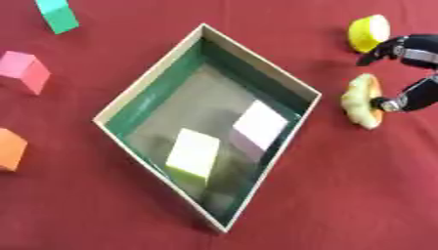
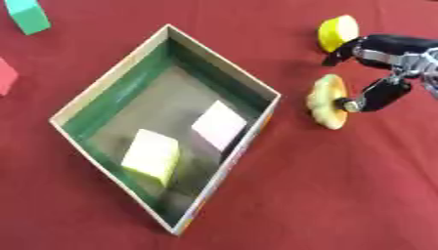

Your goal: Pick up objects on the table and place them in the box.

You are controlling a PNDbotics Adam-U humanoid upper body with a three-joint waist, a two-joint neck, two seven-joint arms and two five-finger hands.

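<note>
1. Box point(image 1: 145, 85): open, green inner walls, pale rim, set cornerwise on my red bench point(image 1: 342, 195).
2. Inside it: a pale yellow block point(image 1: 192, 154) toward the near corner and a pale pink block point(image 1: 259, 124) just beside it, apart from each other.
3. Yellow-orange scalloped disc point(image 2: 328, 101): standing on edge just right of the box.
4. My right hand point(image 2: 389, 58): fingers open at the disc, one fingertip point(image 2: 349, 104) touching its face; not yet grasping it.
5. Yellow round piece point(image 2: 337, 32): beyond the disc, near my hand.
6. Far left: green block point(image 1: 57, 15), pink block point(image 1: 24, 71), orange block point(image 1: 10, 149), well apart from the box.
</note>
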